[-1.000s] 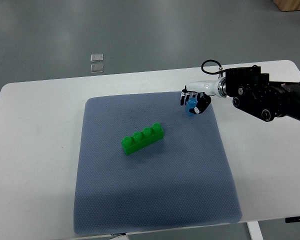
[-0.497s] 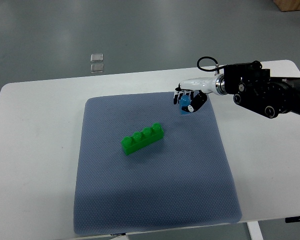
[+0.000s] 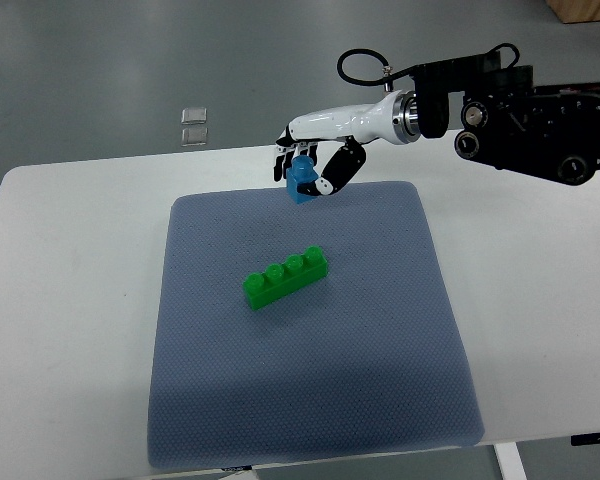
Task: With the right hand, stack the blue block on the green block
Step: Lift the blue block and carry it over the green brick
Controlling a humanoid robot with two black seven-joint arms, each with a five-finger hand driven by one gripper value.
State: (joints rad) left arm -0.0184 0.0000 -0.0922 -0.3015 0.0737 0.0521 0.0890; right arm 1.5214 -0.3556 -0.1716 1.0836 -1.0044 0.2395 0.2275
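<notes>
A long green block (image 3: 285, 277) with a row of studs lies on the blue-grey mat (image 3: 310, 390), a little left of its middle. My right hand (image 3: 310, 172) comes in from the right edge and is shut on a small blue block (image 3: 301, 180). It holds the block in the air over the mat's far edge, up and slightly right of the green block. The left arm is out of view.
The mat lies on a white table (image 3: 60, 300). Two small clear squares (image 3: 193, 124) lie on the grey floor beyond the table's far edge. The dark right forearm (image 3: 530, 135) reaches over the table's far right corner.
My right hand has lifted the blue block off the mat and carried it left and higher, from the mat's far right part toward its far middle. The green block has not moved.
</notes>
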